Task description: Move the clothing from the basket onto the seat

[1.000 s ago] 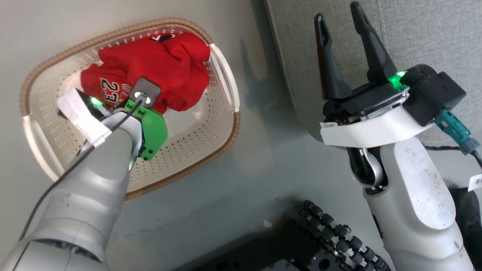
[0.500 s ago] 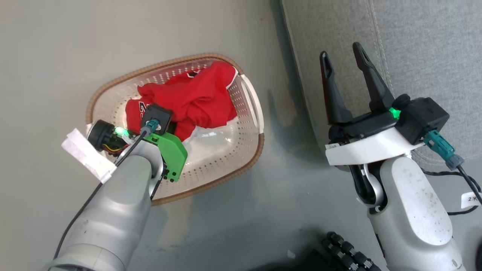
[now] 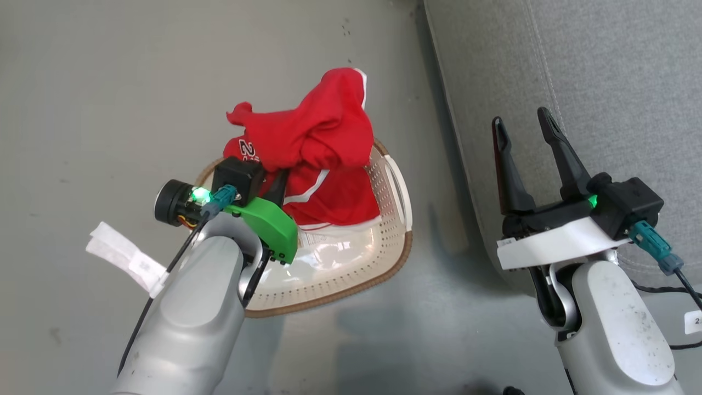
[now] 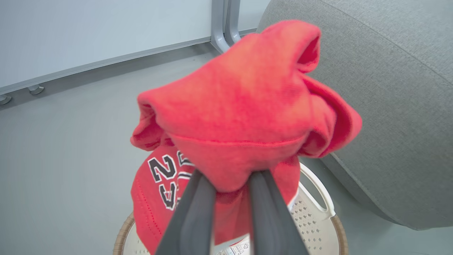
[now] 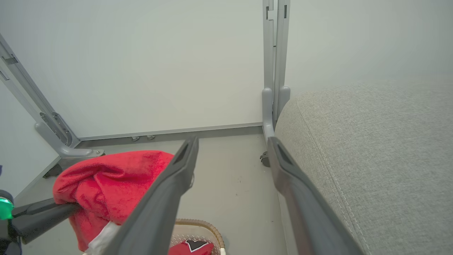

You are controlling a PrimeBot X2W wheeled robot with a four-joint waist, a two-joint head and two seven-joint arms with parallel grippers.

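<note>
Lifting: my left gripper (image 4: 231, 179), jaws nearly closed on clothing (image 3: 307, 148), has raised it off basket (image 3: 403, 219) floor to frame centre; lower folds hang inside. Right gripper (image 3: 529, 145) wide, empty. Seat (image 3: 603, 82) at right, next.

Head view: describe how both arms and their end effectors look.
Left arm: silver-grey shell, green bracket, black cable, white paper tag, green light. Right arm: pale speckled shell, white collar, black camera block, teal plug. The left end effector and right end effector each have two long, dark, tapered fingers.
</note>
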